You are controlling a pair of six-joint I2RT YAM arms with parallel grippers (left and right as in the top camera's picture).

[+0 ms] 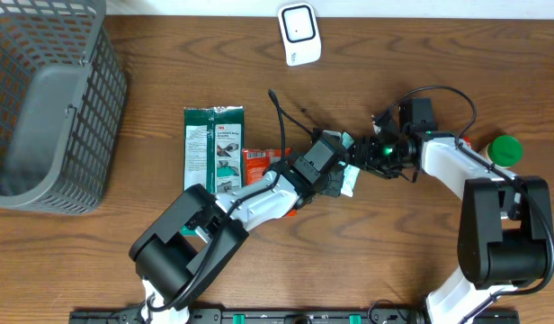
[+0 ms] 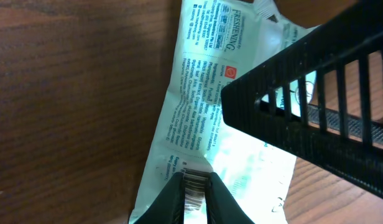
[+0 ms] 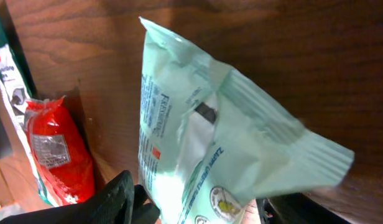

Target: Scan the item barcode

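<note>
Our left gripper (image 2: pixel 194 194) is clamped on the crimped seam of a pale green sachet (image 2: pixel 201 106). The sachet is glossy, crinkled film with fine print, held over the middle of the wood-grain table (image 2: pixel 73 93). Our right gripper (image 3: pixel 204 205) has its black fingers on either side of the sachet; we cannot tell whether they press it. A shiny red pouch (image 3: pixel 55 155) lies nearby.

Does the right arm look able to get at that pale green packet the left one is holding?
Probably yes. The left gripper pinches the pale green packet by one edge, leaving the rest free. The right gripper has its fingers on either side of the packet, with nothing in between.
</note>
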